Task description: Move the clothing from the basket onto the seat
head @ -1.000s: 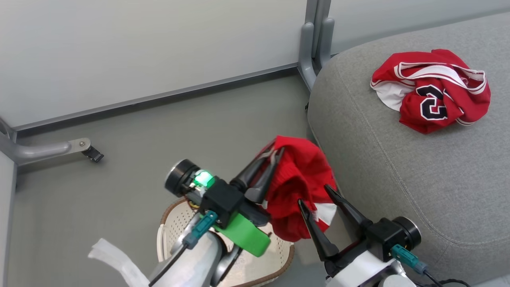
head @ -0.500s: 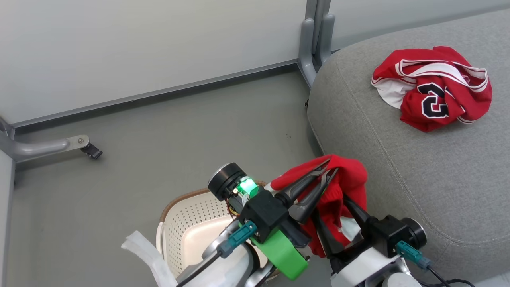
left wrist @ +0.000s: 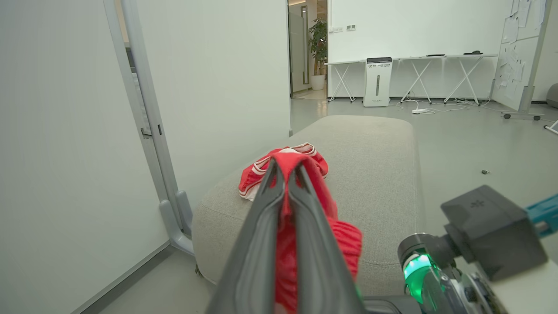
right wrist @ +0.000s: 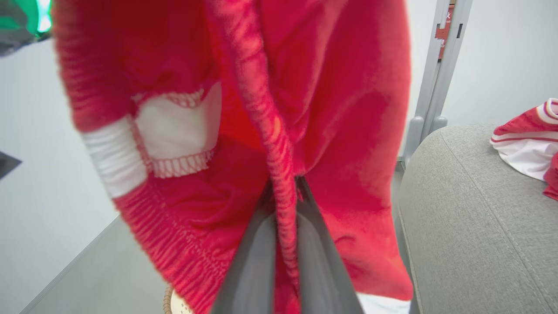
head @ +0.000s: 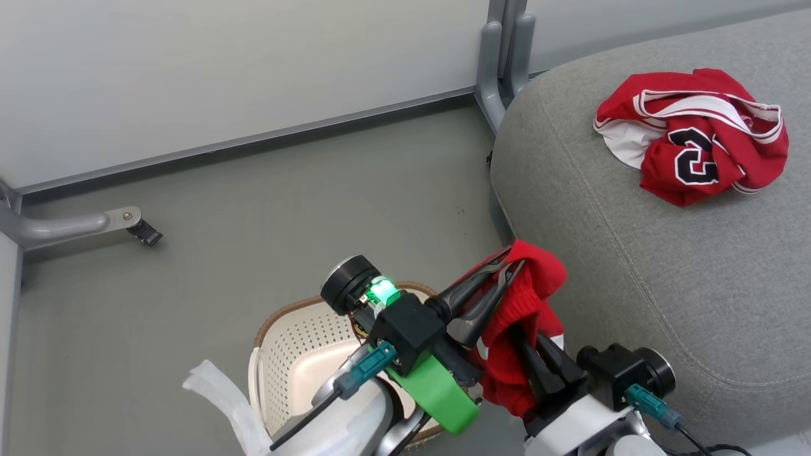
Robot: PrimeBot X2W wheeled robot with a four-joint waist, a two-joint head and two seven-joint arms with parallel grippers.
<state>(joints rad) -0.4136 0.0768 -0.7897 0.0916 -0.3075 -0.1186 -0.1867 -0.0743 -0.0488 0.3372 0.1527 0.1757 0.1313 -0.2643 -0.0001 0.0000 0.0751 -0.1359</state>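
1. Seat [head: 633, 266]: grey cushion filling the right side of the head view, with its rounded corner towards frame centre. In the left wrist view its long axis runs away from the camera.
2. Floor [head: 285, 202]: grey, across the left and middle of the frame, with a pale wall panel [head: 222, 69] along the top.
3. Basket [head: 285, 354]: cream with a brown rim, on the floor at bottom centre. It is partly hidden behind the left arm, so I cannot tell its long axis.
4. Jersey [head: 694, 136]: crumpled red heap lying on the seat, upper right of the frame. Its long axis runs left to right and a black number faces up.
5. Shorts [head: 526, 310]: bunched red cloth held in the air just beside the seat's near corner, right of the basket. They hang lengthwise down the frame, with the white trim low.
6. Left gripper [head: 512, 259]: fingers pinched together on the top fold of the shorts, pointing to the upper right.
7. Right gripper [head: 529, 339]: fingers clamped on a ridge of the shorts lower down, pointing to the upper left.
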